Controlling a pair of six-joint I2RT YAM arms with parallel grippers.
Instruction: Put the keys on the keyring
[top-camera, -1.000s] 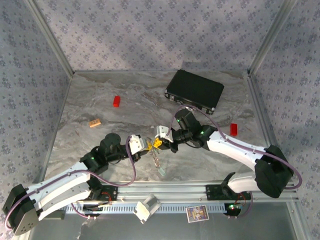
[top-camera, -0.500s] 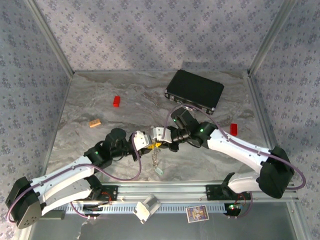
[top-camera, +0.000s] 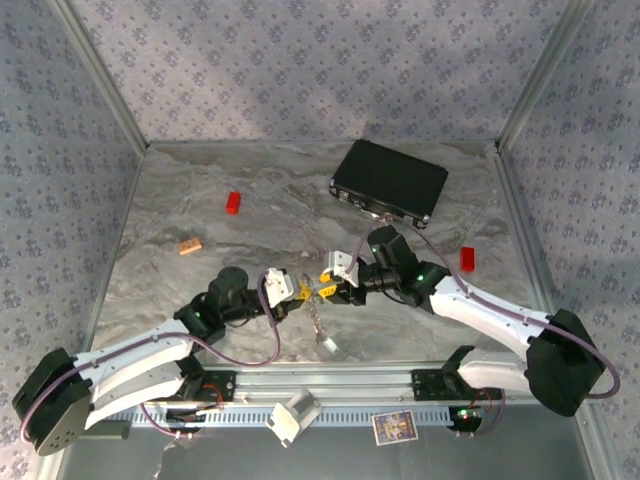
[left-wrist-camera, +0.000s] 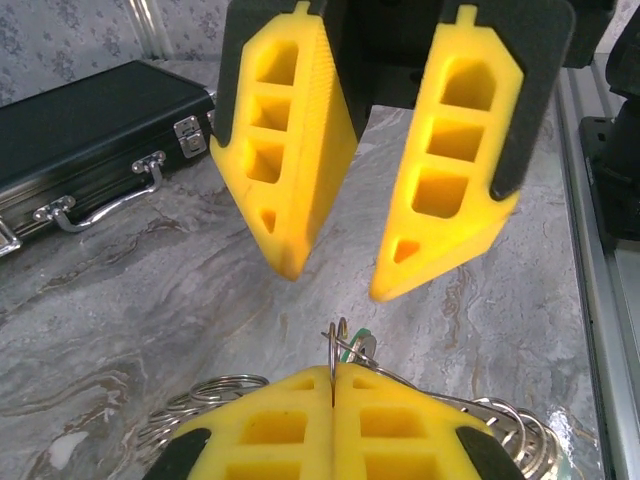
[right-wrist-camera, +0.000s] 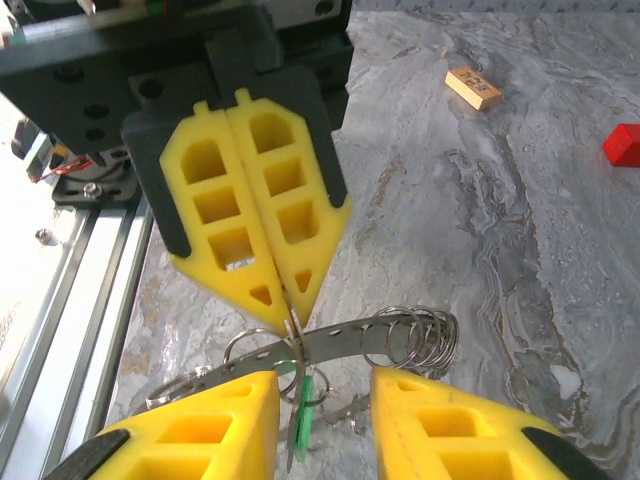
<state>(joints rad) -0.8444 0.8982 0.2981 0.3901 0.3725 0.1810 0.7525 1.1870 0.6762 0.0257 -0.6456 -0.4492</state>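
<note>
1. The keyring (right-wrist-camera: 385, 333) is thin, bright, polished metal, strung with small shiny rings.
2. The keys (right-wrist-camera: 303, 420) have mint-green plastic heads.
3. The left claw (right-wrist-camera: 287, 310) and the right claw (left-wrist-camera: 337, 283) have matt yellow ribbed plastic pads on black backing.
4. The table (right-wrist-camera: 560, 230) looks like smooth grey veined marble with a faint sheen.
5. The case (left-wrist-camera: 90, 110) is matt black and finely textured, with shiny metal latches.

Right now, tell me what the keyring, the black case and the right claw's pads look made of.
Keyring: silvery metal, glossy; thin wire loops glint.
Black case: shell probably textured plastic or leatherette, matte; latches look chromed metal.
Pads of the right claw: matte yellow plastic, ribbed, hollow-celled.
</note>
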